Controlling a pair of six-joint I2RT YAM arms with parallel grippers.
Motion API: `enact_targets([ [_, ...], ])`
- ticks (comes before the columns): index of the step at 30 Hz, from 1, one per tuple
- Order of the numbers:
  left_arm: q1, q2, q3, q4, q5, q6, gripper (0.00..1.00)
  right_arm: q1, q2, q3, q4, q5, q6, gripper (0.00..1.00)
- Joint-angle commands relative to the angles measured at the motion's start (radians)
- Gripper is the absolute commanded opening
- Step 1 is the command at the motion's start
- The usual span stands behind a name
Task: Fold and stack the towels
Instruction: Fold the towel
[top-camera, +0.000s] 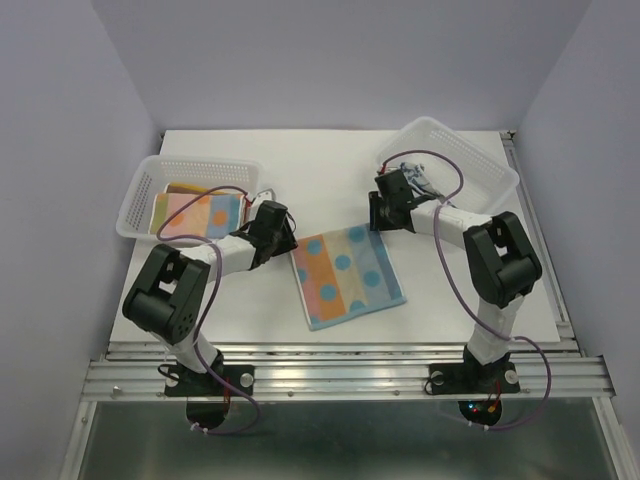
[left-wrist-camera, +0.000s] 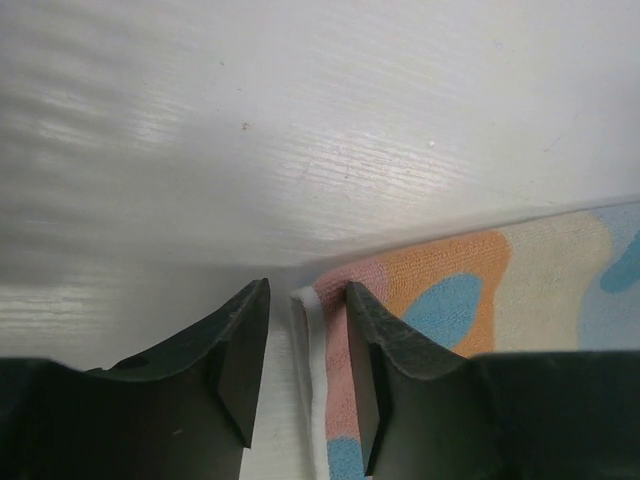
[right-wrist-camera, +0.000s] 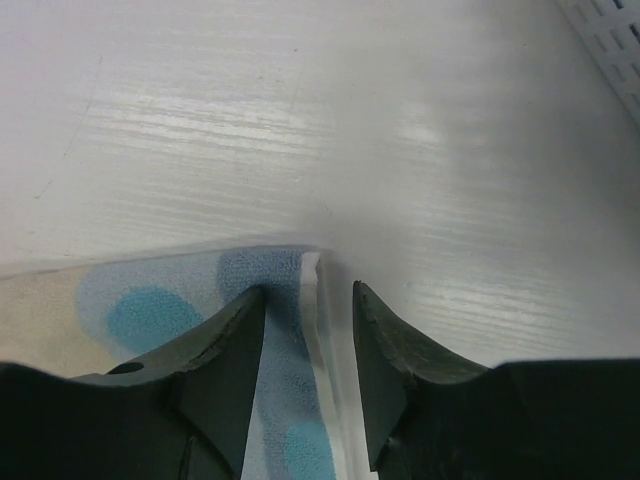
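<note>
Towel of pastel stripes with blue dots (top-camera: 345, 275) lies spread flat, single layer, on white bench (top-camera: 330, 165), not folded yet. Left fingers (left-wrist-camera: 307, 292) sit at its far left corner, right fingers (right-wrist-camera: 308, 290) at its far right corner. Left wrist view: white hem runs between the two left fingers, one over bare bench, the other over cloth. Gap is middling, neither wide nor pinched, so the cloth is not gripped. Right wrist view: same, hem between right fingers, middling gap, nothing held. Rest of the towel stretches back from both pairs of fingers toward the arm bases.

Progress, as a judgement: partly done. White perforated plastic basket (top-camera: 135, 205), just outward of left fingers, holds a folded stack (top-camera: 200, 212). Its top piece is pastel with an orange dot, with yellow and orange edges beneath. Second white perforated basket (top-camera: 485, 150), just beyond right fingers, holds a crumpled blue-white patterned cloth (top-camera: 418, 172), unfolded. Left to do: grip both far corners, fold this towel, add it to the stack, then do the blue-white one.

Counts: spread towels one; crumpled cloth one; folded pieces at least two, exact number cannot tell; baskets two; arms two, two fingers each.
</note>
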Motion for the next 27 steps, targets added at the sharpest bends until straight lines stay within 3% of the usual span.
enact_targets([
  [1,0.007,0.018,0.034,0.025,0.009,0.015,0.44,-0.004,0.023,0.051,0.030,-0.007,-0.010,0.43],
  [4,0.007,0.029,0.036,0.025,0.014,0.017,0.32,-0.006,0.041,0.056,0.040,-0.010,-0.012,0.40],
  [9,0.009,0.047,0.048,0.024,0.011,0.023,0.00,-0.004,0.063,0.063,0.050,-0.022,-0.025,0.38],
  [24,0.010,0.035,0.043,0.038,-0.054,0.050,0.00,-0.006,0.081,0.051,0.116,-0.016,-0.094,0.40],
  [27,0.009,0.033,0.048,0.041,-0.055,0.061,0.00,-0.006,0.083,0.045,0.126,-0.057,-0.114,0.30],
])
